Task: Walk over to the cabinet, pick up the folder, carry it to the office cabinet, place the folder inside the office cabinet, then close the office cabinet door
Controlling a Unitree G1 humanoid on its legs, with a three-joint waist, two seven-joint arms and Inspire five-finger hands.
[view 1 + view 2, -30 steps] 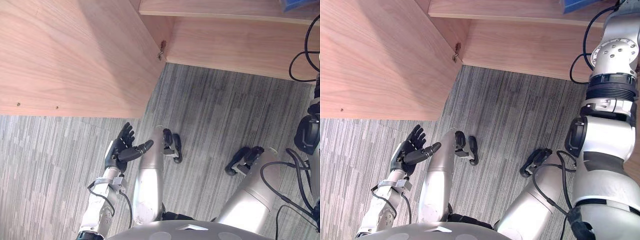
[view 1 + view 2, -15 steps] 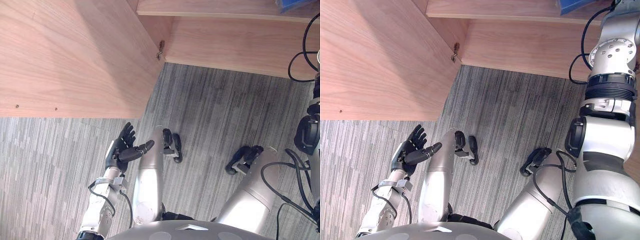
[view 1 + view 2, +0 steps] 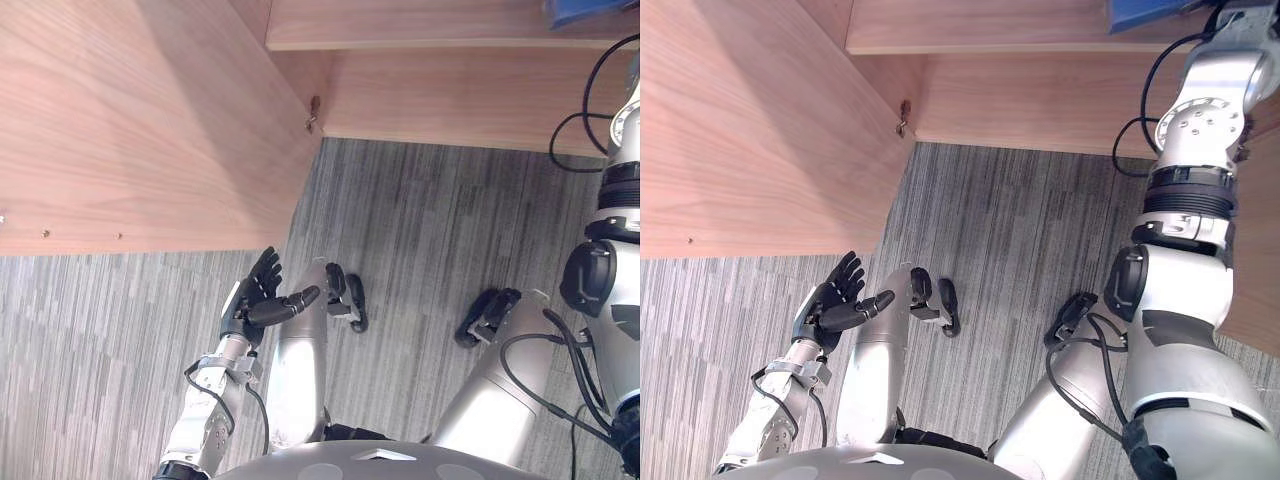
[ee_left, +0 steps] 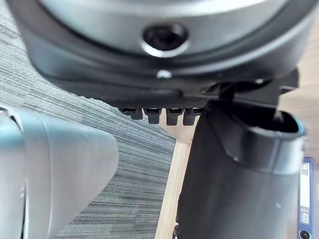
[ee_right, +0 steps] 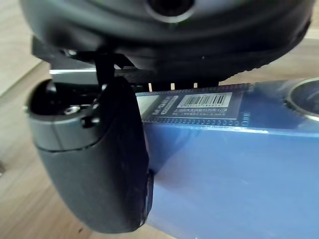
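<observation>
My R hand [image 5: 92, 164], pinching the folder [image 3: 1143, 12], has reached farther into the far cabinet [image 3: 1040, 95], so placement is near; L hand [image 3: 255, 300] slack.

Extends right arm [image 3: 1188, 130] further in with folder [image 3: 1140, 12] toward office cabinet [image 3: 450, 95] shelf. Edges left hand [image 3: 250, 305] slightly closer to that cabinet's door [image 3: 150, 120].
</observation>
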